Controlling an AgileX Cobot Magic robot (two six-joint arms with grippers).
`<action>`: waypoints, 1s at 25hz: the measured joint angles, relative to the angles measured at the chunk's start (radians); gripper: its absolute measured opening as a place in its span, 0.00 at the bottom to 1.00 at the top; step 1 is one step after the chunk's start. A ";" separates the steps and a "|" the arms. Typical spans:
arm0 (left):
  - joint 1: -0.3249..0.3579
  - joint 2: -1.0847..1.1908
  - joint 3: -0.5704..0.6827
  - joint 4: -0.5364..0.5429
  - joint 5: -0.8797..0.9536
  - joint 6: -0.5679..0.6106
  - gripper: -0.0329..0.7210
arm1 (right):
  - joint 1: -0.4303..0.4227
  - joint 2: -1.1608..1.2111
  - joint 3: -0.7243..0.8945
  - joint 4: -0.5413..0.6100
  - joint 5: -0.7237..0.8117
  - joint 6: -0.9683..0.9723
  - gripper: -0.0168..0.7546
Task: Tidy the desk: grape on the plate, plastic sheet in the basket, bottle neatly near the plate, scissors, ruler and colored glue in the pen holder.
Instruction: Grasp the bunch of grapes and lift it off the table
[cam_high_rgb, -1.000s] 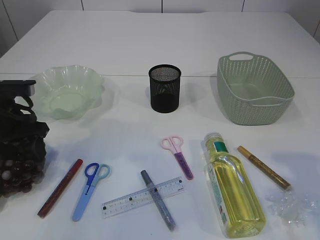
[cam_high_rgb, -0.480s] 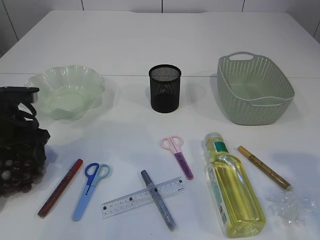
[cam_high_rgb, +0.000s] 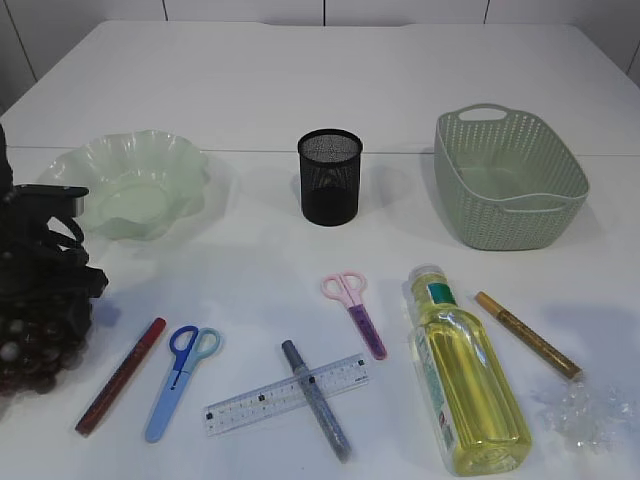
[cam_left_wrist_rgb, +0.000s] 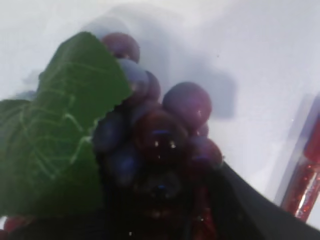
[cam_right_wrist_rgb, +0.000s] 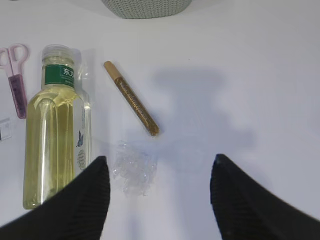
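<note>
Lengthwise, bottle (cam_high_rgb: 465, 385) cap toward basket (cam_high_rgb: 508, 180)

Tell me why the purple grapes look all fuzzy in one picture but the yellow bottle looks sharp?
In the left wrist view the dark purple grape bunch with its green leaf sits too close to the lens, so it blurs. In the right wrist view the clear plastic bottle of yellow liquid lies farther off and stays sharp; soft shadows fall beside it.

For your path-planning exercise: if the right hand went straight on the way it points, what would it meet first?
Most likely the crumpled clear plastic sheet on the white table, just ahead of the open right hand; depth is unclear.
</note>
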 joint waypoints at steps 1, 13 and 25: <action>0.000 0.000 0.000 0.000 -0.002 0.000 0.56 | 0.000 0.000 0.000 0.000 0.000 -0.002 0.67; -0.002 0.000 -0.004 0.012 0.013 0.000 0.21 | 0.000 0.000 0.000 0.000 0.000 -0.014 0.66; -0.002 -0.157 0.000 -0.008 0.060 0.000 0.19 | 0.000 0.000 0.000 0.000 0.000 -0.014 0.66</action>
